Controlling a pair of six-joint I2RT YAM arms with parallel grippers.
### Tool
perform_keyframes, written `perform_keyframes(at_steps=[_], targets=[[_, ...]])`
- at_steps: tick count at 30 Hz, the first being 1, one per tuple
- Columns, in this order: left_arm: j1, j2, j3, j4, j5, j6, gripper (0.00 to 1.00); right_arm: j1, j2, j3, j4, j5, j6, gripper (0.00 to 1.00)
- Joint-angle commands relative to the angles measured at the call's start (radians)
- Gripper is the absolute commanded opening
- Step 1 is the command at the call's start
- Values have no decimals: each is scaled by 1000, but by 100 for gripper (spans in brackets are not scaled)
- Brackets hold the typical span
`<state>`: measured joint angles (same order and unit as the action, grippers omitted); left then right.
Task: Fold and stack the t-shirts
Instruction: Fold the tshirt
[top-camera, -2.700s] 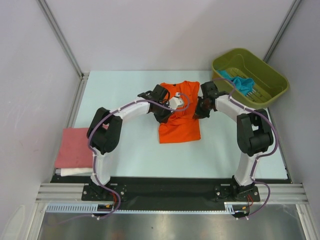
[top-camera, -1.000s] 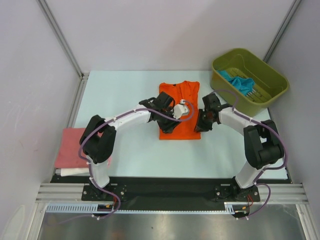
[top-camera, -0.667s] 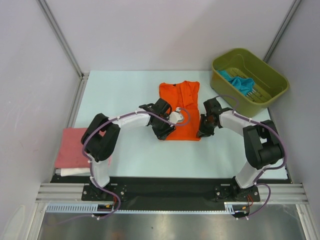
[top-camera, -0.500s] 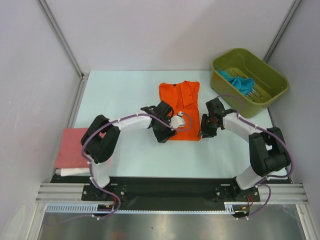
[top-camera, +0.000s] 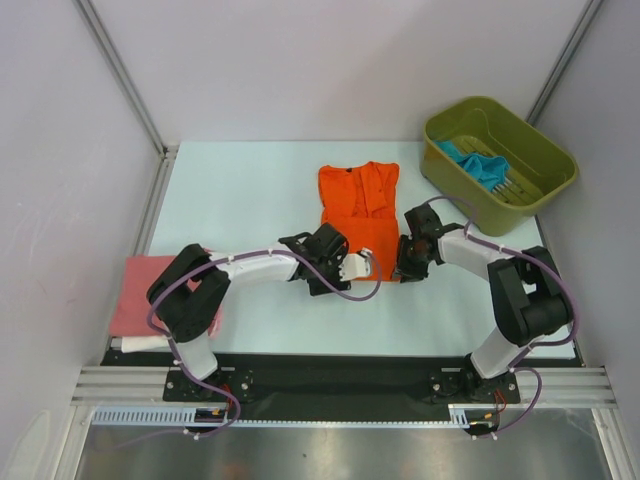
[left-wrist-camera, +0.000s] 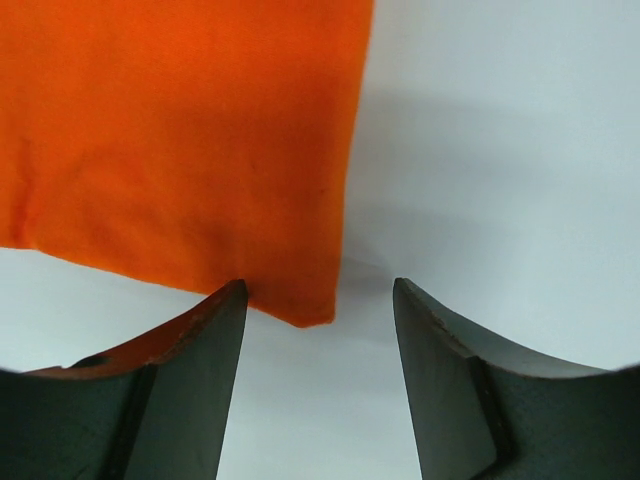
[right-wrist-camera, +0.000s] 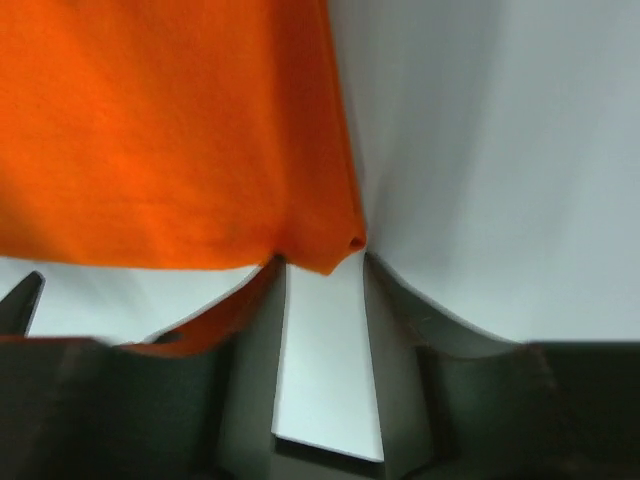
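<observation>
Pale worktop (top-camera: 250, 180): orange t-shirt (top-camera: 358, 195), folded narrow. Left tool (left-wrist-camera: 319, 285) and right tool (right-wrist-camera: 324, 260) both parted, holding nothing, at its near corners. Risk: a finger snagging the cloth could undo the fold.

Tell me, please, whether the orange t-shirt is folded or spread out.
Folded, at least partly: the orange t-shirt lies as a narrow rectangle, no sleeves sticking out, a folded-over layer showing along one side.

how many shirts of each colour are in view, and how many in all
bright orange cloth t-shirt: 1
pink folded cloth t-shirt: 1
white cloth t-shirt under the pink one: 1
teal-blue cloth t-shirt in the olive-green plastic bin: 1
total: 4
</observation>
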<state>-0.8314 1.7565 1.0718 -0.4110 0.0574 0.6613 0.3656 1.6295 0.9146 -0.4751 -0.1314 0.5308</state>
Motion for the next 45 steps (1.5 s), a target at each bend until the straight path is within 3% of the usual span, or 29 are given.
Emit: perform_keyframes(at_steps=[1, 5, 6, 8, 9, 15, 20, 24, 30, 32, 35, 37, 40, 45], targets=[[0, 12, -16, 133, -34, 32, 66, 3, 32, -10, 53, 6, 21, 30], [0, 31, -38, 187, -50, 35, 57, -4, 46, -31, 85, 4, 35, 5], [0, 32, -42, 196, -47, 31, 41, -4, 43, -33, 90, 1, 41, 0], [0, 31, -36, 186, -27, 14, 23, -7, 33, -31, 87, -1, 43, 0], [0, 28, -29, 172, -22, 6, 1, -5, 26, -31, 76, -2, 41, 0], [2, -50, -10, 38, 8, -72, 0, 25, -115, -78, -38, 19, 37, 0], [0, -150, -33, -83, 42, -137, 0, 82, -359, -164, -164, 38, 109, 0], [-20, -268, -47, -237, 125, -167, 0, 185, -519, -203, -301, 53, 204, 0], [-120, -446, -38, -572, 323, -161, 0, 474, -742, -192, -534, 36, 482, 0], [-121, -483, -15, -662, 370, -158, 0, 579, -769, -148, -621, 58, 556, 0], [-104, -511, 43, -716, 364, -137, 0, 615, -767, -65, -677, 81, 607, 0], [-42, -490, 79, -683, 361, -132, 0, 578, -735, -27, -688, 108, 549, 0], [59, -382, 166, -654, 341, -121, 0, 370, -665, -11, -645, 79, 360, 0], [184, -182, 316, -560, 294, -134, 0, 37, -519, 13, -403, 29, 155, 0]])
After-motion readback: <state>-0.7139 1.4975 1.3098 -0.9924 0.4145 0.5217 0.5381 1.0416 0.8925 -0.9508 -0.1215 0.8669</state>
